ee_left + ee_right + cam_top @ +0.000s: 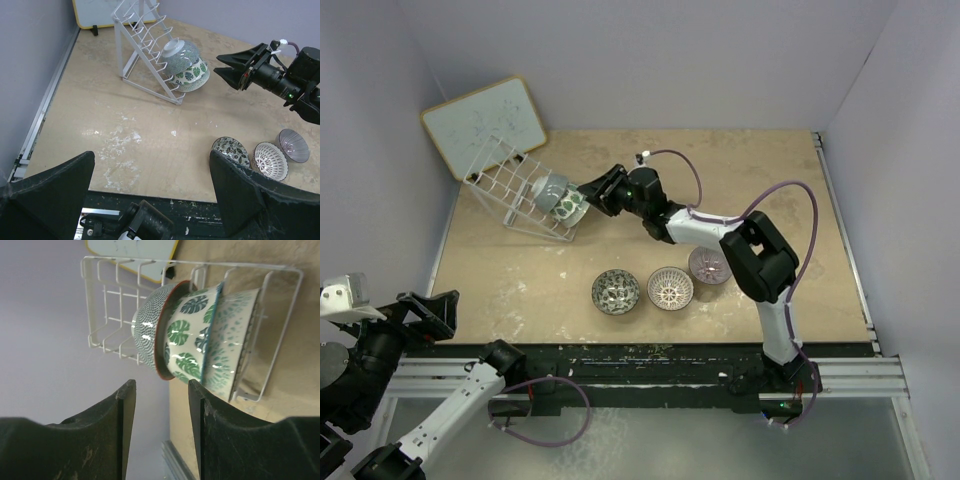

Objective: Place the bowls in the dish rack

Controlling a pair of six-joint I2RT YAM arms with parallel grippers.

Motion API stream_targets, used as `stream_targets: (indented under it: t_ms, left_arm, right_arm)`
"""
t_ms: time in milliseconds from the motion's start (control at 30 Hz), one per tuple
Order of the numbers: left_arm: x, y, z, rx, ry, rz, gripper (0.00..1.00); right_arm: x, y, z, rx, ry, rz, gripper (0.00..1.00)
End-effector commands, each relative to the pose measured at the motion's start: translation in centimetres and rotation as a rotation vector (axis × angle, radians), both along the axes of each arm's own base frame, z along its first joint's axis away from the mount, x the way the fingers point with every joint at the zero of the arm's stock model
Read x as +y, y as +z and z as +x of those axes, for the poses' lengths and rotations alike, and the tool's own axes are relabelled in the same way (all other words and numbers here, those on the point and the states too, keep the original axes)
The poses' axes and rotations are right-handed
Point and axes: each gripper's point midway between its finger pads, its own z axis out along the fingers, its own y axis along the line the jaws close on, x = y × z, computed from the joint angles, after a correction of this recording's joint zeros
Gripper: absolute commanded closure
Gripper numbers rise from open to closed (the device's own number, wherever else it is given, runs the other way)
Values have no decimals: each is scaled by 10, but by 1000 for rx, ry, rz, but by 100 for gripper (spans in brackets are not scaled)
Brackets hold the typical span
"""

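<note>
Tabletop [520,275] w/ dish rack [495,185]: nested bowls [190,335] overlap, count unclear; L & R jaws both open, empty.

A wood-framed whiteboard [483,124] stands at the far-left corner of the beige table [520,272].

The table [520,285] carries the dish rack [510,192], three bowls [670,288] and a whiteboard [485,122].
</note>
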Motion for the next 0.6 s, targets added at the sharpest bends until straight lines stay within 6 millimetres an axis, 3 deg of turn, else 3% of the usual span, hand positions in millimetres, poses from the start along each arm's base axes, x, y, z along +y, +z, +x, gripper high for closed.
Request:
stream_targets:
  t_ms: [0, 200, 567]
  left_arm:
    - [-1, 8, 1, -28, -5, -23, 1]
    - [0, 5, -1, -26, -4, -23, 1]
    - [2, 1, -1, -18, 7, -18, 1]
  right_arm:
    - [-8, 25, 12, -83, -27, -26, 51]
    - [-2, 7, 17, -65, -3, -32, 51]
    - [7, 1, 27, -62, 5, 3, 51]
